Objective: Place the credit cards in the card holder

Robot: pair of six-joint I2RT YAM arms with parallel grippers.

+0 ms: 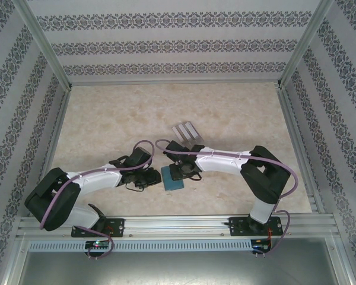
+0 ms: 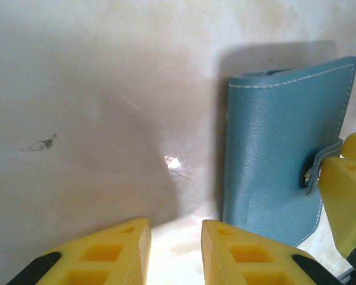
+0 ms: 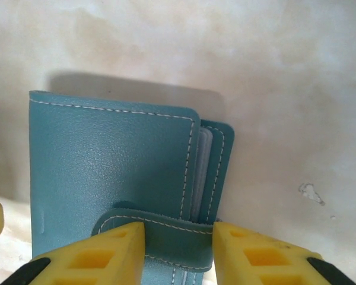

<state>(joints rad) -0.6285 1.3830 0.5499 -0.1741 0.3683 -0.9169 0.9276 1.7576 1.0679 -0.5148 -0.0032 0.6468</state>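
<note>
You have the closed card holder [image 3: 107, 160] with the right gripper [image 3: 179, 228] parted over its snap tab [image 3: 187, 244] and the left gripper [image 2: 176, 228] gapped, empty, just beside it; unpinned, a pull may drag it instead of unsnapping.

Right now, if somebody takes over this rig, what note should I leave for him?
Left gripper: open, empty, beside the card holder.
Right gripper: fingers flank the snap tab; real grip cannot be told.
The card holder lies folded shut on the table, between both grippers.
Three grey cards lie beyond it, apart.
Done: unclear, inside hidden. Left: open the holder, insert these cards.
</note>
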